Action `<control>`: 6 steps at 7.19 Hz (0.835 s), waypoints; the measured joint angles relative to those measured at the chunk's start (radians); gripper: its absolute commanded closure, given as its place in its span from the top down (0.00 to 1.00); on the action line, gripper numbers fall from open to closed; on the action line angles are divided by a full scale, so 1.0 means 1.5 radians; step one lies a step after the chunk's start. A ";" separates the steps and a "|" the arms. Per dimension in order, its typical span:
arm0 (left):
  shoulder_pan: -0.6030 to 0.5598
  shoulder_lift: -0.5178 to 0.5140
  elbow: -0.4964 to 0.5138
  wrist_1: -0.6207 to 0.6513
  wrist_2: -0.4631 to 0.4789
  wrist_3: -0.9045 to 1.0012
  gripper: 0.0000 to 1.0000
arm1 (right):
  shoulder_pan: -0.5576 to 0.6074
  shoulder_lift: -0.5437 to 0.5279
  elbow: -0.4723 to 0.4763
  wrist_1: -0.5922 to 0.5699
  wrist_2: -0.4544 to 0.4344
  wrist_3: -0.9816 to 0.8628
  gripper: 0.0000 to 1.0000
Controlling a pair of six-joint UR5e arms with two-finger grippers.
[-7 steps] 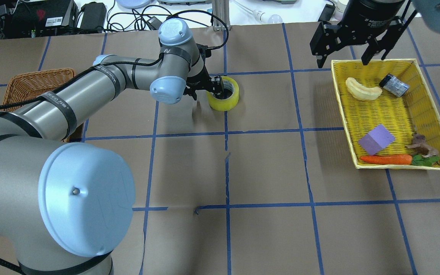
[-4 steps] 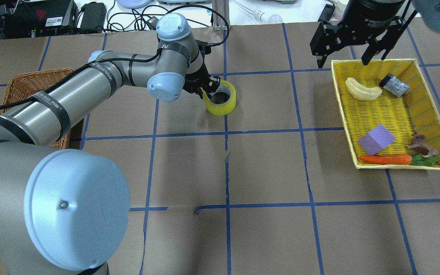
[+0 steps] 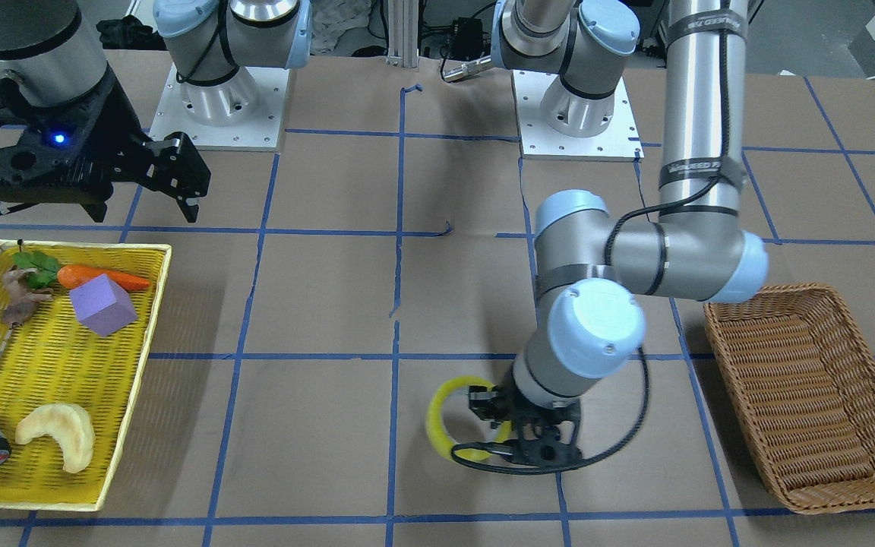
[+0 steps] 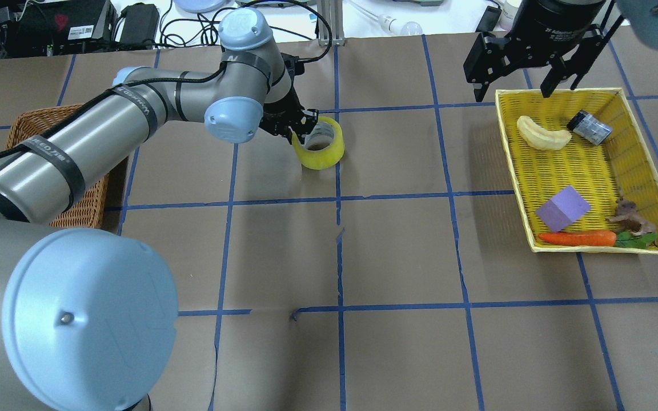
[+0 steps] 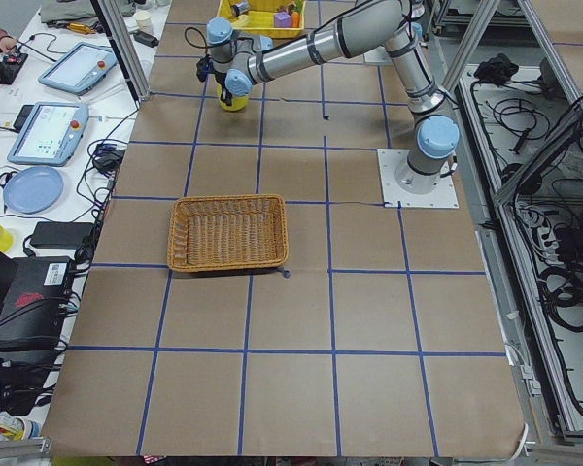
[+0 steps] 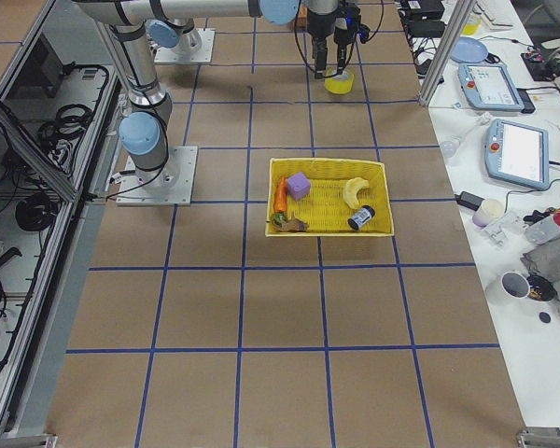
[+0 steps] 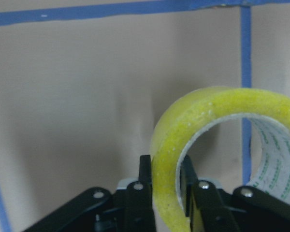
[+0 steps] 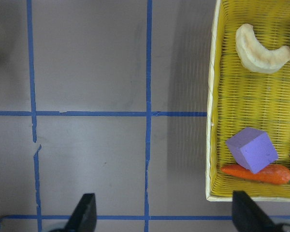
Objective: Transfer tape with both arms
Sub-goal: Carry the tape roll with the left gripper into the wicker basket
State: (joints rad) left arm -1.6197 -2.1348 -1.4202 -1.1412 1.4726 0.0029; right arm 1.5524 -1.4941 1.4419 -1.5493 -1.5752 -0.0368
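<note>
Here, seen from overhead, a wicker basket (image 4: pixel 32 125) sits at the far left, partly covered by the left arm reaching across it toward the table's middle. Next comes the left gripper (image 4: pixel 301 127), closed on the far-left edge of the tape (image 4: pixel 322 160). The yellow ring is tilted over a blue grid line, with its hole facing up and slightly toward the camera.

The overhead view shows the fingers just past the wrist. The left wrist camera shows them: one finger lies against the tape's yellow outer face, and the other sits inside the pale core. The tape's wall is pinched between them. From across the table, the tape stands almost on edge, and the gripper covers one side of it. Whether its lower rim touches the table cannot be made out.

Farther right, the right gripper (image 4: pixel 512 91) hangs over the far left corner of a yellow tray (image 4: pixel 506 148), spread wide and holding nothing. Its wrist camera shows only the two fingertips, with bare table between them.

The tray holds a pale crescent (image 4: pixel 541 134), a small grey cylinder (image 4: pixel 589 127), a purple block (image 4: pixel 563 208) and a carrot (image 4: pixel 577 238). The right wrist view cuts the cylinder off at the edge. In both side views the tape is only a small yellow spot.
</note>
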 measured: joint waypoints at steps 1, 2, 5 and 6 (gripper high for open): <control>0.062 0.032 0.001 -0.047 0.011 0.041 0.00 | 0.000 0.000 0.000 0.000 0.000 0.000 1.00; 0.119 0.060 -0.001 -0.080 0.034 0.101 0.00 | 0.000 0.000 0.000 0.000 0.000 0.000 1.00; 0.323 0.107 -0.020 -0.121 0.081 0.355 0.00 | 0.000 -0.001 0.000 0.000 0.000 0.000 1.00; 0.382 0.105 -0.035 -0.114 0.082 0.432 0.00 | 0.000 -0.001 0.001 -0.001 0.001 0.000 1.00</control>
State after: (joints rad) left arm -1.0468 -1.9777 -1.4723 -1.3122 1.5955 0.6504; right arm 1.5524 -1.4955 1.4439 -1.5503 -1.5743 -0.0368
